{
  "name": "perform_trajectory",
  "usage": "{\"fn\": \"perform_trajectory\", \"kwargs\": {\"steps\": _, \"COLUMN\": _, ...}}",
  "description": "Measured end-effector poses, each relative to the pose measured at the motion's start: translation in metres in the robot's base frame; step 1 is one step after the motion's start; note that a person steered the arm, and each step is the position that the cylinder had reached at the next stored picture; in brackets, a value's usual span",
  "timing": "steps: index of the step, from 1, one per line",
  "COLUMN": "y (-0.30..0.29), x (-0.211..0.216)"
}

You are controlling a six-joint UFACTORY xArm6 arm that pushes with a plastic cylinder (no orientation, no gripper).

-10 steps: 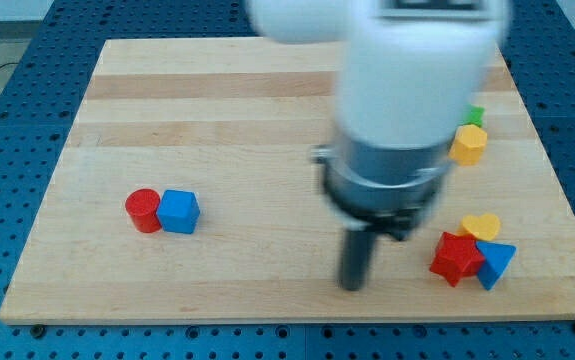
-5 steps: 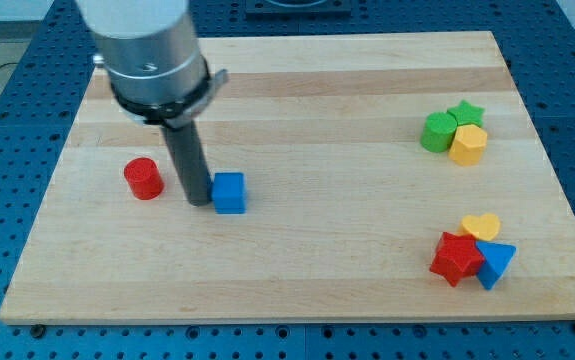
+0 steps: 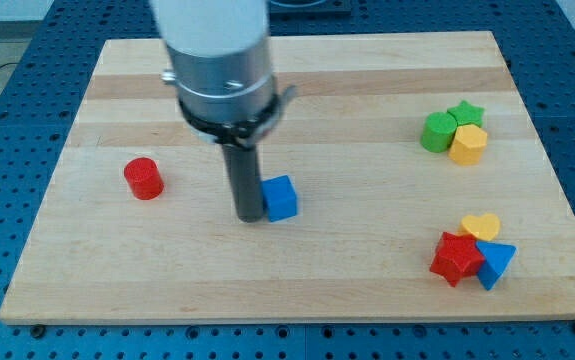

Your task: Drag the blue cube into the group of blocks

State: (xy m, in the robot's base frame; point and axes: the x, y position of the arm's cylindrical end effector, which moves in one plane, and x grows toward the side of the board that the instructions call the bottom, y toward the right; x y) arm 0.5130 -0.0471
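Right now my tip (image 3: 249,215), a bare rod with no claw to open or close, is pressing against the small blue plastic cube (image 3: 281,198) just to its right, apparently because the clustered blocks are lying farther right still.

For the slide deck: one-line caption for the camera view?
Rod tip against the blue cube's left side, red cylinder farther left.
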Motion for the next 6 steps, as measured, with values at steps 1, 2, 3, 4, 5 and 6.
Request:
{"fn": "perform_trajectory", "kwargs": {"steps": 1, "y": -0.013, "x": -0.001}}
{"fn": "perform_trajectory", "kwargs": {"steps": 2, "y": -0.021, "x": -0.008}}
{"fn": "perform_trajectory", "kwargs": {"steps": 3, "y": 0.029, "x": -0.01}}
{"fn": "perform_trajectory", "kwargs": {"steps": 4, "y": 0.087, "x": -0.01}}
{"fn": "perform_trajectory", "kwargs": {"steps": 5, "y": 0.075, "x": -0.01}}
{"fn": "perform_trajectory", "kwargs": {"steps": 6, "y": 0.037, "x": -0.021}}
